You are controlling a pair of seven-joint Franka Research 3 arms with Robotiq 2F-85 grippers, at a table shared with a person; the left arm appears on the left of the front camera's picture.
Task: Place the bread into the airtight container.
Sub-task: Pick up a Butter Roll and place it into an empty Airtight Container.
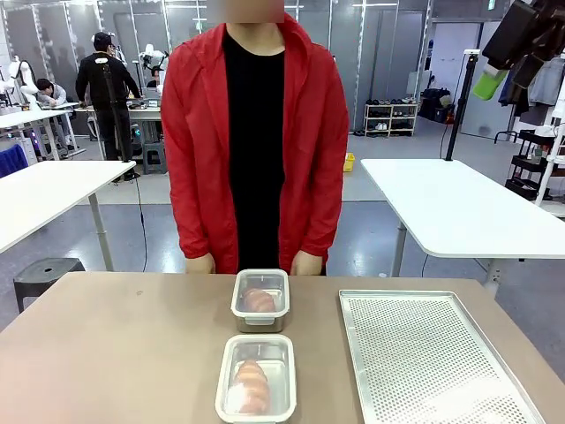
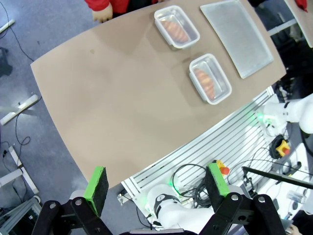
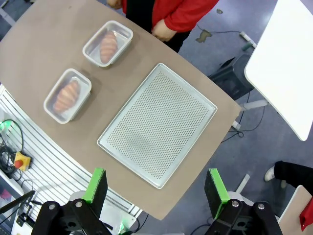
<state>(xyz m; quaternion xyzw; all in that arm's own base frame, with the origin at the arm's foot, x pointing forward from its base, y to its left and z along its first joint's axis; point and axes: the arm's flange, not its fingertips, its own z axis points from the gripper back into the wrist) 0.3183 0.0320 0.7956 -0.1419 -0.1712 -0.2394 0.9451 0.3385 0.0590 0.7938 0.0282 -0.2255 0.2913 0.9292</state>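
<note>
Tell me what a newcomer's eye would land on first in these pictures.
First, the person in the red jacket standing at the table's far edge, hands hanging just beyond it. Next, two clear containers in a row at the table's middle, each with a bread inside. To their right lies a perforated metal tray, bare; both grippers hang open high above the table.

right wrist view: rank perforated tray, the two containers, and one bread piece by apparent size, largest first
1. Perforated tray, clearly largest.
2-3. The container nearer the person and the container nearer the robot look alike; no ranking between them.
4. Bread in the former, smaller than its container.
</note>
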